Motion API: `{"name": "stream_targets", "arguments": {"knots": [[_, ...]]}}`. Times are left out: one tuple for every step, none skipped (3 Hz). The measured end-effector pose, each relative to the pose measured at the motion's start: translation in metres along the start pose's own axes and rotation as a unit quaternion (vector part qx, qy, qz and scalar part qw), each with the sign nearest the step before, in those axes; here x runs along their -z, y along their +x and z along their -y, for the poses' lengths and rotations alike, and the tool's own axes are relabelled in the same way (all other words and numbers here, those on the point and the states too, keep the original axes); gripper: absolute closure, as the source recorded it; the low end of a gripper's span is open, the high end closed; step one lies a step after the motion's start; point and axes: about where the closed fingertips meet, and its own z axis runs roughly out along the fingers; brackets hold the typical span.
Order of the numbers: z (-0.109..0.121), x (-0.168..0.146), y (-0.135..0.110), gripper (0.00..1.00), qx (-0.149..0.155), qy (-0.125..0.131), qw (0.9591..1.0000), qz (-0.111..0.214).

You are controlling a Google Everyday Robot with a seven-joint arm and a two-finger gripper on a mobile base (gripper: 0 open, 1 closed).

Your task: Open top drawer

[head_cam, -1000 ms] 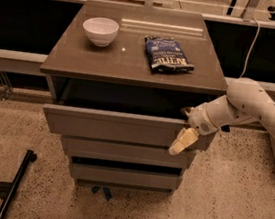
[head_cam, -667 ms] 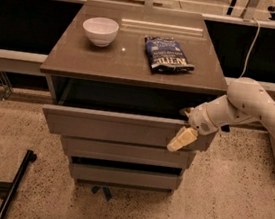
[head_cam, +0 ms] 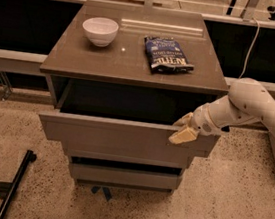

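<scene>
- Evidently mid-pull: the top drawer (head_cam: 118, 138) stands well out, and the gripper (head_cam: 184, 128) clamps its front's upper edge, fingers (head_cam: 183, 136) narrowed.
- Next, probably a straight pull outward.

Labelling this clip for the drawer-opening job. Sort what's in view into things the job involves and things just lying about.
Part of the job: top drawer, standing partly open; gripper, at the right end of that drawer's front.

Lying about: white bowl and chip bag, both on the cabinet top; lower drawer fronts; black pole on the floor.
</scene>
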Motion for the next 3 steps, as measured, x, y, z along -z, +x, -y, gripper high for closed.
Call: {"name": "stream_targets", "arguments": {"knots": [[0.000,0.000,0.000,0.23,0.000,0.000,1.0000,0.000],[-0.027,-0.007,0.010,0.01,-0.004,-0.038,0.9988,-0.030],[-0.038,-0.011,0.017,0.00,-0.009,-0.058,0.9976,-0.037]]}}
